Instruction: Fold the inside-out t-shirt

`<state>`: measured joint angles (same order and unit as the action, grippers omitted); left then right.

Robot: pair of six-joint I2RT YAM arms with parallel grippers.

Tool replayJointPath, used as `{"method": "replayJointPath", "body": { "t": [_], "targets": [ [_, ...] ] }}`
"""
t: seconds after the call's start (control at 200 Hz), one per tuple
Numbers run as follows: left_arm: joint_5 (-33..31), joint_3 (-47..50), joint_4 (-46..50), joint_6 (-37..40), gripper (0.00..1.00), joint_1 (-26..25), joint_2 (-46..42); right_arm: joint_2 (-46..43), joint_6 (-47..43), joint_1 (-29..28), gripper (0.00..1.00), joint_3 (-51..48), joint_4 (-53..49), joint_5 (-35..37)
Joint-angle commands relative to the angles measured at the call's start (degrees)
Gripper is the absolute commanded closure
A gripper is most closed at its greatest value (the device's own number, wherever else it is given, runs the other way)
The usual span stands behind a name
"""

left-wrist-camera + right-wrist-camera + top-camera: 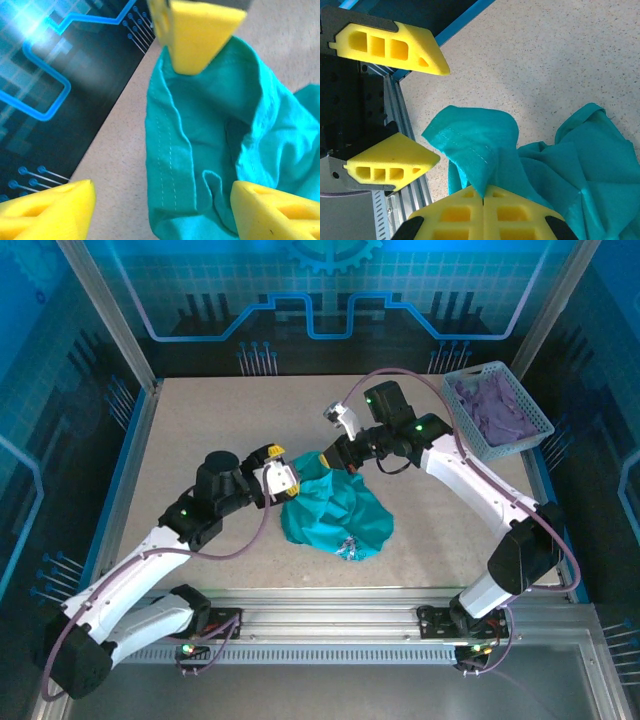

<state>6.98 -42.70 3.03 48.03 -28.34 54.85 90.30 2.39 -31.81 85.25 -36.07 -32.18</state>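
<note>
Your right hand [483, 192] was clamped shut on a raised fold of the inside-out t-shirt [335, 508], the rest bunched on the desk [200, 430] below it. Your left hand [160, 200] stood open just beside, the shirt's stitched hem in front of it.

Table [200, 430] layout. The t-shirt [335, 510] lies heaped at the table's centre. The left gripper [280, 474] sits just beside its left edge, and the right gripper [335, 456] touches its far edge. A basket [520, 442] stands at the far right corner, well apart, with a cloth [495, 405] in it.
</note>
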Motion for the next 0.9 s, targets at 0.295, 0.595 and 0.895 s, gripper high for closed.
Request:
{"method": "replayJointPath", "body": {
  "t": [0.295, 0.595, 0.895],
  "targets": [
    [6.10, -4.23, 3.20, 15.43, 0.39, 3.46, 2.69, 0.04, -0.80, 0.32, 1.00, 1.70, -1.37, -1.57],
    [6.40, -6.14, 5.90, 17.43, 0.45, 3.73, 6.01, 0.45, -0.58, 0.28, 1.00, 2.40, -1.56, -1.38],
    [7.61, -5.61, 3.92, 17.23, 0.58, 3.73, 6.21, 1.18, -0.63, 0.31, 1.00, 3.13, -1.72, -1.36]
  ]
}}
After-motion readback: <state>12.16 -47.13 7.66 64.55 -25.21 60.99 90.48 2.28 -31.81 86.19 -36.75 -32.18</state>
